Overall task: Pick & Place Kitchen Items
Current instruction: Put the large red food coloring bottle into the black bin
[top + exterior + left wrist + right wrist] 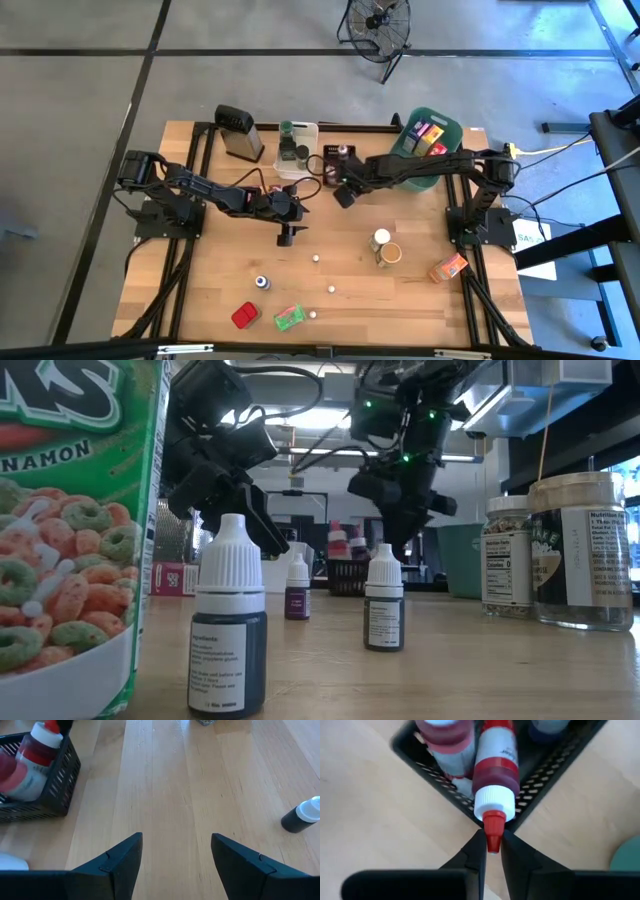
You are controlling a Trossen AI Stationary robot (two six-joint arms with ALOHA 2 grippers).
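- Your right gripper [492, 851] has its fingers pinched onto the red nozzle tip of a red-capped squeeze bottle [494, 780]; the bottle's body leans over the corner of the black mesh basket [555, 757], straight ahead of the fingers.
- Beyond that bottle, in the same basket, you have a second bottle with a dark red band [447, 740] beside it, and a blue-topped one partly cut off at the frame edge.
- From above, that gripper [345, 194] sits just beside the basket [335, 158], with the white bin [312, 130] holding green-lidded jars [287, 128] just past it and the teal bin [452, 128] of packets off to its other side.
- Your left gripper [176, 855] hangs over bare table [170, 780] with its fingers spread and nothing between them.
- Ahead of those open fingers and to one side stands a small dark dropper bottle with a white cap [302, 816], upright, apart from them; on the other side is the black basket.
- From above, the left gripper [288, 235] is near the right one, with small white-capped bottles [316, 258] scattered past it.
- Farther out you see two jars [386, 247], an orange packet [448, 268], a red packet [245, 316] and a green packet [289, 318].
- The grey grater [240, 133] stands at the far table edge.
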